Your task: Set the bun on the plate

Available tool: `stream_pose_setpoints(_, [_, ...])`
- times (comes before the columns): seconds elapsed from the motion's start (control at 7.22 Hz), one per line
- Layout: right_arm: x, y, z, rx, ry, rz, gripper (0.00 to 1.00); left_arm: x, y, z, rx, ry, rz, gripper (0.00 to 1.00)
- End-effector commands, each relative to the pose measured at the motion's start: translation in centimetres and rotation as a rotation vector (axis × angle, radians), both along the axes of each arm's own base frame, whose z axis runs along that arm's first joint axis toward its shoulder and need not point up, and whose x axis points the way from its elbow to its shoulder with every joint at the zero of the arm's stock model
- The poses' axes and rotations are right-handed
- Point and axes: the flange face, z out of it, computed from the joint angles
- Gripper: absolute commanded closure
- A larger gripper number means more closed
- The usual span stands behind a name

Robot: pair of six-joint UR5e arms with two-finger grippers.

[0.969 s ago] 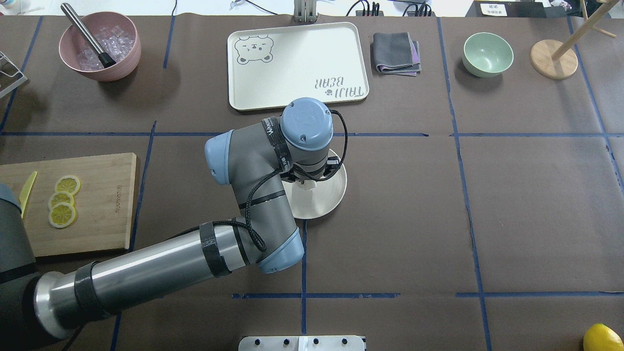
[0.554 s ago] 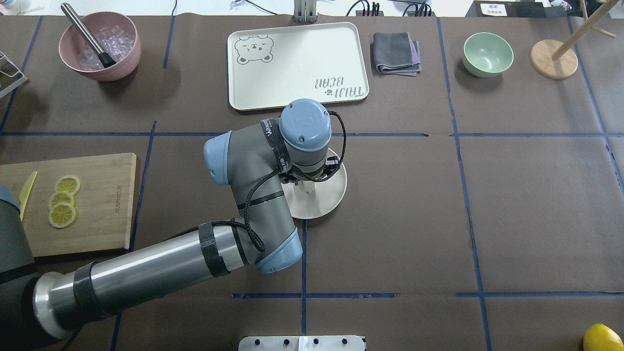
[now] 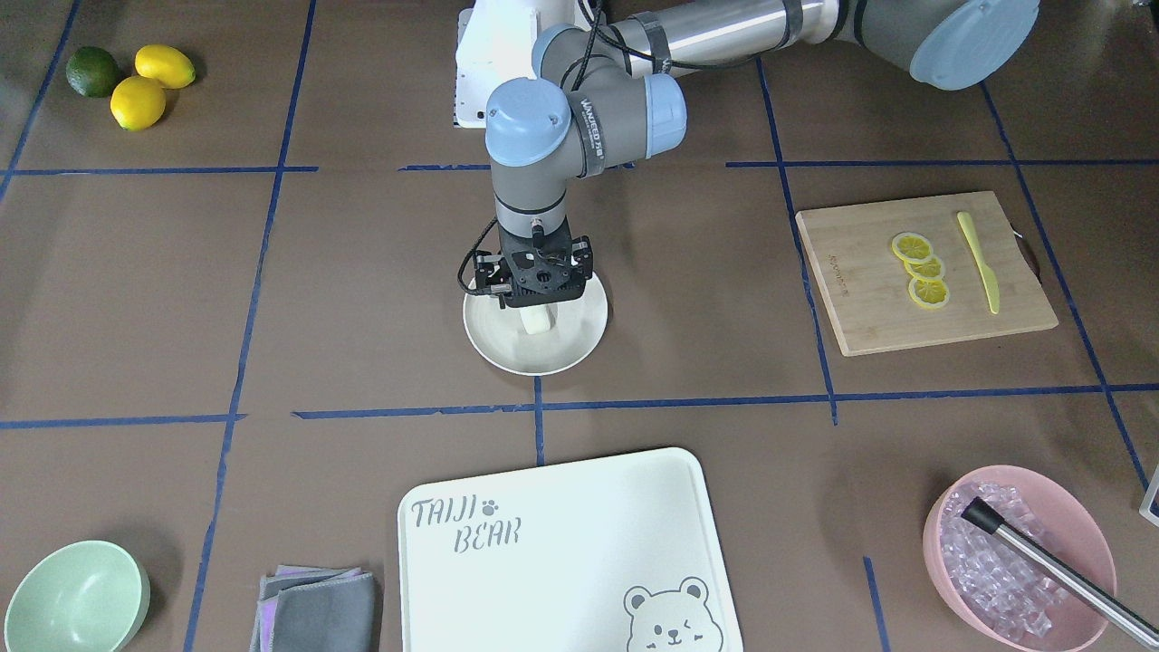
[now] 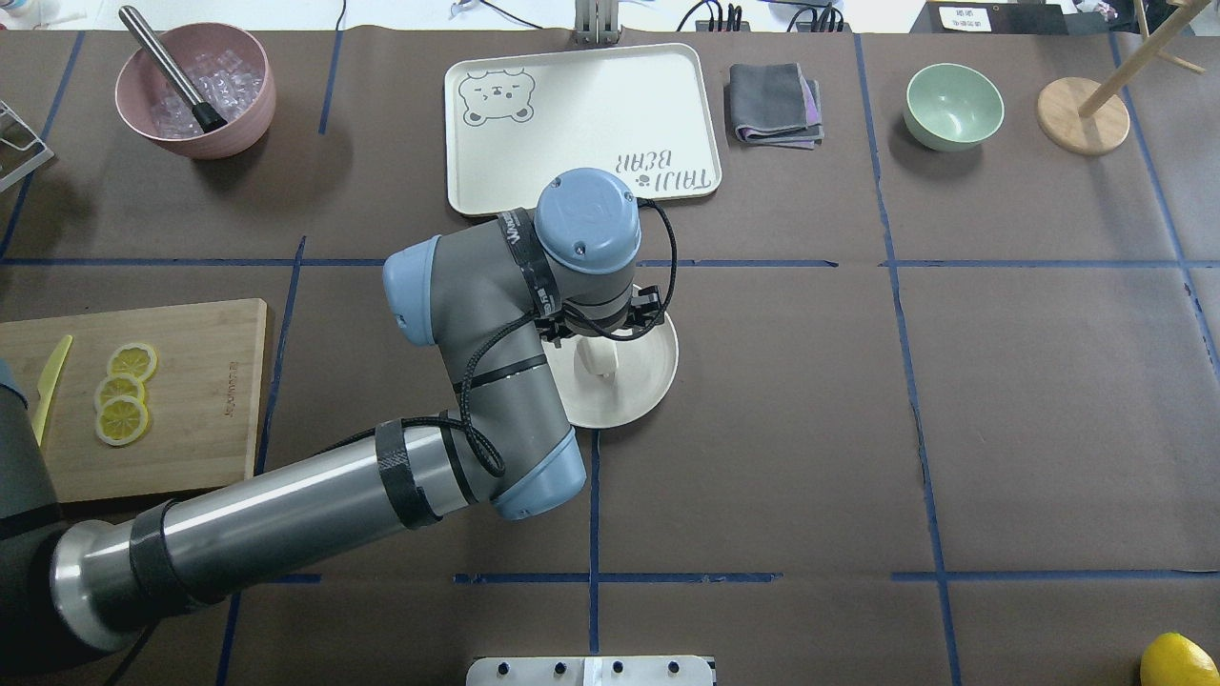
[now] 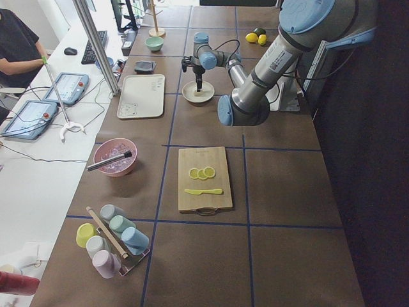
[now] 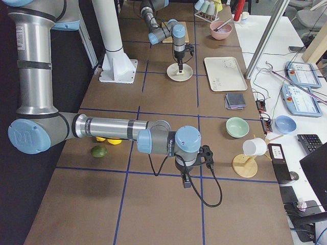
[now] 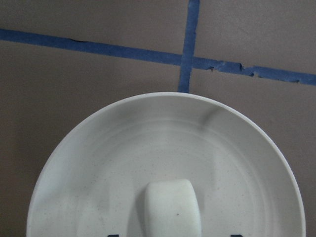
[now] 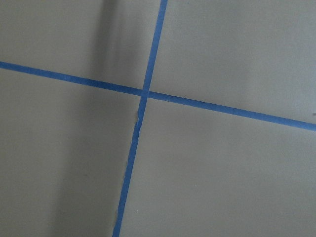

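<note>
The bun [image 3: 536, 320] lies on the round cream plate [image 3: 569, 349] near the table's middle, a white oblong lump. My left gripper [image 3: 534, 301] hangs open just above it, pointing straight down. In the left wrist view the bun [image 7: 173, 205] rests free on the plate [image 7: 98, 148], and the dark fingertips [image 7: 112, 235] barely show at the bottom edge, wide apart on either side. From overhead the bun [image 4: 599, 359] peeks out beside the wrist on the plate [image 4: 643, 386]. My right gripper [image 6: 187, 184] hangs over bare table far from the plate; I cannot tell whether it is open or shut.
Behind the plate lie a bear-printed board [image 4: 581, 129] and a folded grey cloth [image 4: 774, 103]. A green bowl [image 4: 953, 105] and wooden stand [image 4: 1082, 114] are far right. A cutting board [image 4: 200, 419] with lemon slices and a pink ice bowl [image 4: 195, 90] sit on the left.
My left wrist has lifted. The bun stays on the plate, and more of it shows.
</note>
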Motion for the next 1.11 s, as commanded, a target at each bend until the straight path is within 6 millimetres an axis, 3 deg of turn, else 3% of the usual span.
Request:
stream_pose_setpoints(0.0, [-0.2, 0.1, -0.2, -0.044, -0.021, 0.048, 0.00, -8.9, -0.4, 0.0, 0.021, -0.062, 0.071, 0.00])
stream_pose_setpoints(0.55, [-1.8, -1.2, -1.9, -0.050, -0.060, 0.106, 0.00, -28.6, -1.7, 11.4, 0.129, -0.123, 0.248, 0.00])
stream_pose_setpoints(0.69, [-2.7, -1.6, -2.3, -0.063, -0.065, 0.134, 0.00, -33.1, -1.7, 15.5, 0.147, -0.145, 0.287, 0.00])
stream_pose_setpoints(0.97, [-3.3, -1.6, -2.4, -0.065, -0.058, 0.156, 0.00, -44.3, -3.1, 23.9, 0.154, -0.167, 0.340, 0.00])
